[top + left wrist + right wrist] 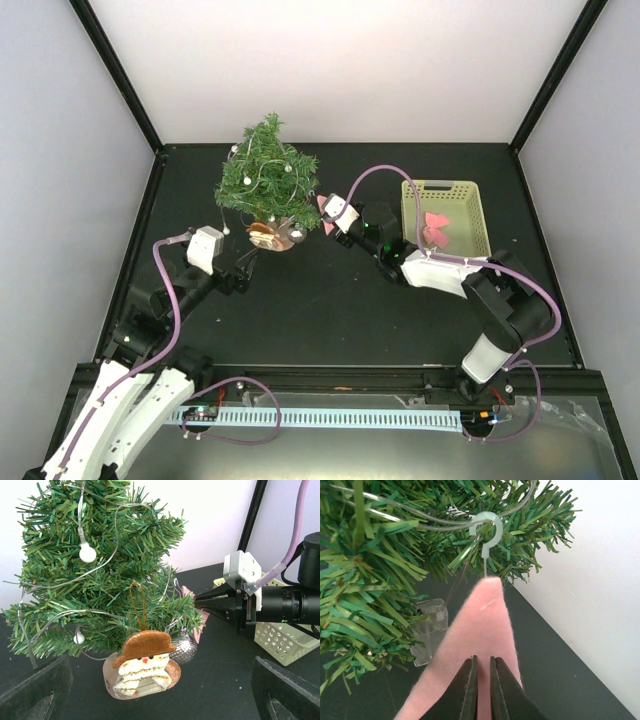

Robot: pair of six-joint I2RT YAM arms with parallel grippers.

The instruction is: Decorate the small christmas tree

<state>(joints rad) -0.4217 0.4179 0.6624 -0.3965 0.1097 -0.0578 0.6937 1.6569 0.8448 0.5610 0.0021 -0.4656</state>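
Right tool (481, 666) clamped on pink felt ornament (481, 625) at small christmas tree (265, 175), left tool (246, 266) apart, basket (445, 186) holding pink piece (436, 228)

The pink felt ornament (485, 630) ran off the right wrist view's bottom edge, its shape unclear. The bushy green fir tree (100, 570) lost its top at the left wrist view's upper edge.

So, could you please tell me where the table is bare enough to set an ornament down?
The widest bare patch is the table between the left arm and the right arm. A smaller strip lies at the back between the small christmas tree and the basket. It is crowded around the tree's base.
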